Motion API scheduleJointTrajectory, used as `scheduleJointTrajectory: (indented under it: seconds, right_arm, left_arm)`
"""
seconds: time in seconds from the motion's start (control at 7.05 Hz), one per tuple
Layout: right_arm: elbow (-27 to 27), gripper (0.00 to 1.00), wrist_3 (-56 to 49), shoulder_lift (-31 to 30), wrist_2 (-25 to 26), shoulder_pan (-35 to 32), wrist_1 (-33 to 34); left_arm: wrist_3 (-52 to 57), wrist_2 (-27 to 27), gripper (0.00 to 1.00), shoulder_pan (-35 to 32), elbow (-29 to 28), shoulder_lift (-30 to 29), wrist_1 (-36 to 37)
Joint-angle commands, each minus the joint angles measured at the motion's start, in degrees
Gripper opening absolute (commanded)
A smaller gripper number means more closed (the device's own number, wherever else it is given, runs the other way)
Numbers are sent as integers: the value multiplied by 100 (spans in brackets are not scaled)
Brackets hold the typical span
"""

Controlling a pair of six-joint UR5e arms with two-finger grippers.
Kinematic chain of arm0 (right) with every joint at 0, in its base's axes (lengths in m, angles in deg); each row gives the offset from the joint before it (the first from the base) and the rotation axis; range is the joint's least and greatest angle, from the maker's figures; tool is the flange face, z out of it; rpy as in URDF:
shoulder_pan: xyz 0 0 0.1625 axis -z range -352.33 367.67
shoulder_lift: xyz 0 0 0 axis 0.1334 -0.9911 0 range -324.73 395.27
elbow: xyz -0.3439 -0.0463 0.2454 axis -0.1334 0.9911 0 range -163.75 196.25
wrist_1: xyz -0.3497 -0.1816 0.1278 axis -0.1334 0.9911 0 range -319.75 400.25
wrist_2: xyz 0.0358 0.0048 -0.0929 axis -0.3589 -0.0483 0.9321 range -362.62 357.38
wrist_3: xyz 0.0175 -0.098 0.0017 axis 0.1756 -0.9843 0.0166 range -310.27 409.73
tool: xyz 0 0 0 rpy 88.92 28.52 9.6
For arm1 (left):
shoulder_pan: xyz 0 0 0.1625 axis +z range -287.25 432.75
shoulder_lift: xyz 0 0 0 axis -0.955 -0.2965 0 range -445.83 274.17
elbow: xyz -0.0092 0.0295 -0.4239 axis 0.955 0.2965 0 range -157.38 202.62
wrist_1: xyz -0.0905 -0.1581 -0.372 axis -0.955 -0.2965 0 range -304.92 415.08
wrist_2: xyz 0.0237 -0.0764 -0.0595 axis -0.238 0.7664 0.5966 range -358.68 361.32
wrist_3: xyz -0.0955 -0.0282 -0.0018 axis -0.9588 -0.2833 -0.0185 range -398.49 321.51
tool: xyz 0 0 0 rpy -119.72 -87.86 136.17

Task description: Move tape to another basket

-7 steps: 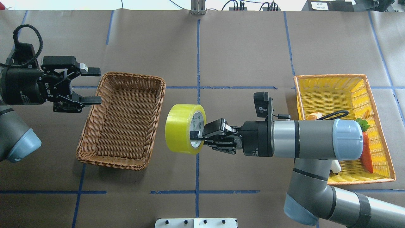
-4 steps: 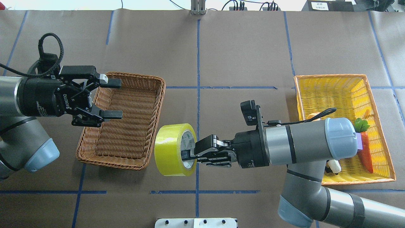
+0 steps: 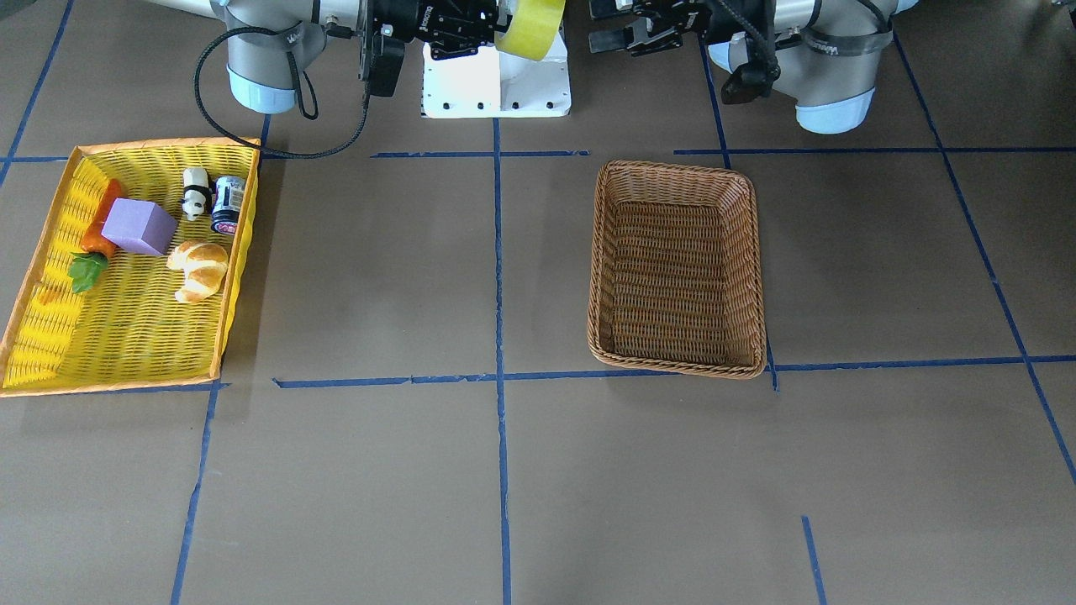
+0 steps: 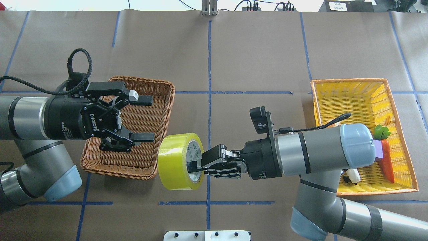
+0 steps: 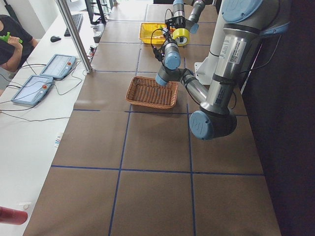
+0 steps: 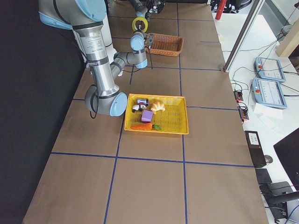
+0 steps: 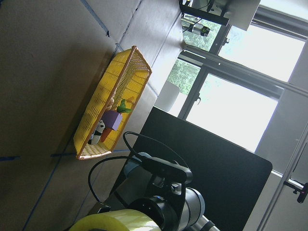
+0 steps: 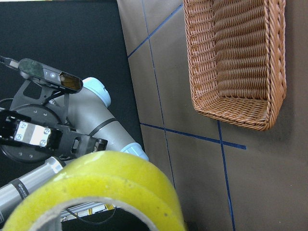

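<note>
The right gripper (image 4: pixel 195 166) held a wide roll of translucent yellow-green packing tape (image 4: pixel 175 161) in the air above the brown-paper-covered desk (image 4: pixel 260 50), which was marked with blue lines. Its fingers were clamped on the wall of the roll's white printed cardboard core, one inside the core. The tape stood on edge with its open side turned towards that gripper.

In the overhead view the roll hung just beside the near right corner of the rectangular brown woven wicker basket (image 4: pixel 150 80), raised clear of it and not inside it. The left gripper (image 4: pixel 148 118) hovered over the basket in the same view, its fingers (image 4: pixel 143 99) spread wide apart and holding nothing, the nearer fingertip close to the tape but not touching it. The front-facing view showed a gap between the roll and the left gripper.

Well apart, on the robot's right, sat a bright yellow shallow tray basket with an orange rim (image 4: pixel 347 80). It held an orange carrot with green leaves (image 4: pixel 388 162), a purple block (image 3: pixel 139 227), a golden croissant (image 3: pixel 199 267), a small panda figure (image 3: pixel 195 202) and a small can (image 3: pixel 228 204).
</note>
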Motion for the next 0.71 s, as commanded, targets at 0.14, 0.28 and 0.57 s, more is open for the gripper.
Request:
scheduleJointTrajectory:
  seconds: [0.14, 0.28, 0.57]
  right_arm:
    - [35, 4, 0, 8, 39, 12, 20]
    - [35, 4, 0, 8, 39, 12, 11]
    - [35, 4, 0, 8, 57, 12, 20]
  left_arm:
    - [-51, -235, 100, 301, 4, -187, 29]
    - [-50, -236, 100, 372, -4, -197, 29]
    - [-42, -358, 100, 512, -4, -197, 38]
